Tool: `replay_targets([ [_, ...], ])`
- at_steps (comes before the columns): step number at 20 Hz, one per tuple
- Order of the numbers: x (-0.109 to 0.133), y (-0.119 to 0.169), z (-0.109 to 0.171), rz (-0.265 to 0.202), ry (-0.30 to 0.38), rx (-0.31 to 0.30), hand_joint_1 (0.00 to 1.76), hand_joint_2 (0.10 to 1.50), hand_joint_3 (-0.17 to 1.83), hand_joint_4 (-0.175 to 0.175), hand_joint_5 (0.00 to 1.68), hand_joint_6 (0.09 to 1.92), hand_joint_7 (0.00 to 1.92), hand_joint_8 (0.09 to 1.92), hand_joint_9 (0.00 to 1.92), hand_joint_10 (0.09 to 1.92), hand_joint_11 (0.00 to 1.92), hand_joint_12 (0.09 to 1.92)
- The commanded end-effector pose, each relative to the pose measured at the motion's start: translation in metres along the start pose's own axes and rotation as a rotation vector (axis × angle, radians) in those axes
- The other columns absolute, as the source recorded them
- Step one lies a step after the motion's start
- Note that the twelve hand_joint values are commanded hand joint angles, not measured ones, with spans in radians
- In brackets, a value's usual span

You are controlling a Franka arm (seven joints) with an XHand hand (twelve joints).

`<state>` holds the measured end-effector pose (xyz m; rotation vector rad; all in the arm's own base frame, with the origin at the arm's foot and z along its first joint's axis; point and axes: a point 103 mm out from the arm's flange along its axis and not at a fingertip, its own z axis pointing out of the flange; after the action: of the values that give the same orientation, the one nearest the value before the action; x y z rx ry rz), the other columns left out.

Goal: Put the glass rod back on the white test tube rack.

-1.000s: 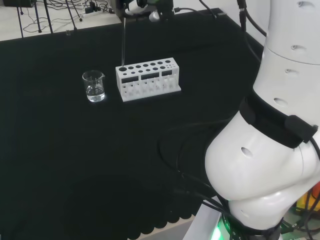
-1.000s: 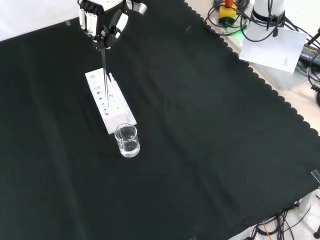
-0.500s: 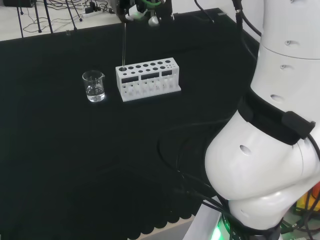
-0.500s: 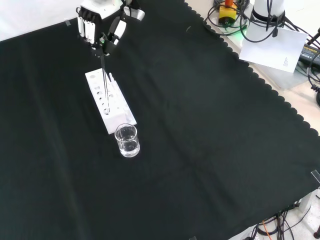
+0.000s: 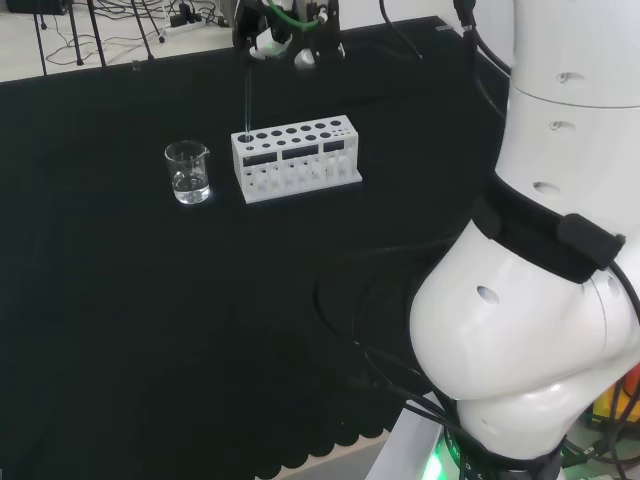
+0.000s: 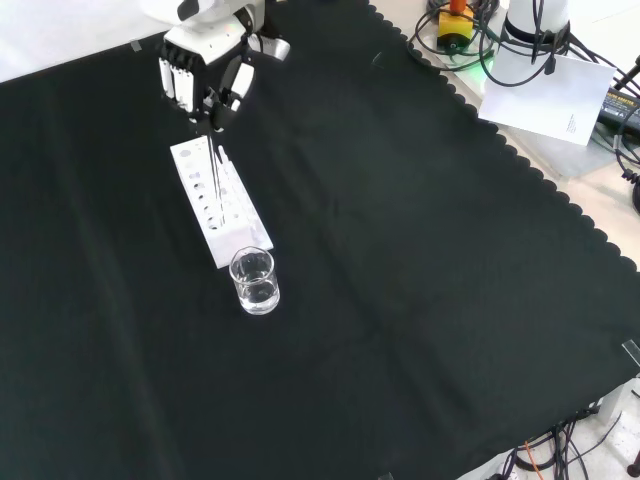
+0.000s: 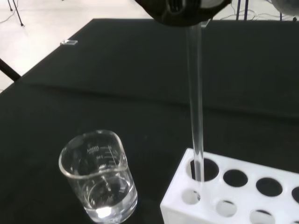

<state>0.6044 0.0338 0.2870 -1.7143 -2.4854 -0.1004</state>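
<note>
The white test tube rack (image 5: 295,158) (image 6: 220,205) (image 7: 233,196) lies on the black cloth. My hand (image 5: 285,25) (image 6: 205,70) hangs above the rack's end nearest the beaker, with its fingers curled round the top of the clear glass rod (image 5: 247,95) (image 6: 213,170) (image 7: 196,102). The rod stands upright. In the wrist view its lower end has gone down into the rack's end hole, and the tip is hidden inside the rack.
A small glass beaker (image 5: 188,172) (image 6: 254,281) (image 7: 99,175) with a little water stands just beyond the rack's end, left of it in the head view. The arm's white links (image 5: 540,300) rise at the right of the head view. Cables lie past the cloth's edge.
The hand has come down toward the rack with the rod, whose lower end has sunk into the end hole. Rack and beaker have not moved.
</note>
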Motion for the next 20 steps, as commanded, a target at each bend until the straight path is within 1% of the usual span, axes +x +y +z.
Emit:
replay_targets([
  [1, -0.003, 0.003, 0.015, -0.003, 0.005, 0.013, 1.3, 1.03, 0.0, -0.175, 1.17, 0.38, 1.22, 0.9, 1.83, 0.23, 1.28, 0.71],
  [9, -0.006, 0.003, 0.022, -0.006, 0.015, 0.01, 1.31, 1.03, 0.0, -0.175, 1.17, 0.38, 1.23, 0.9, 1.83, 0.23, 1.28, 0.71],
  [16, -0.005, 0.012, 0.033, -0.003, 0.013, 0.069, 1.3, 1.03, 0.0, -0.175, 1.17, 0.38, 1.23, 0.9, 1.83, 0.23, 1.28, 0.71],
  [20, -0.004, 0.014, 0.038, -0.003, 0.004, 0.078, 1.3, 1.03, 0.0, -0.175, 1.17, 0.38, 1.23, 0.88, 1.82, 0.23, 1.27, 0.7],
])
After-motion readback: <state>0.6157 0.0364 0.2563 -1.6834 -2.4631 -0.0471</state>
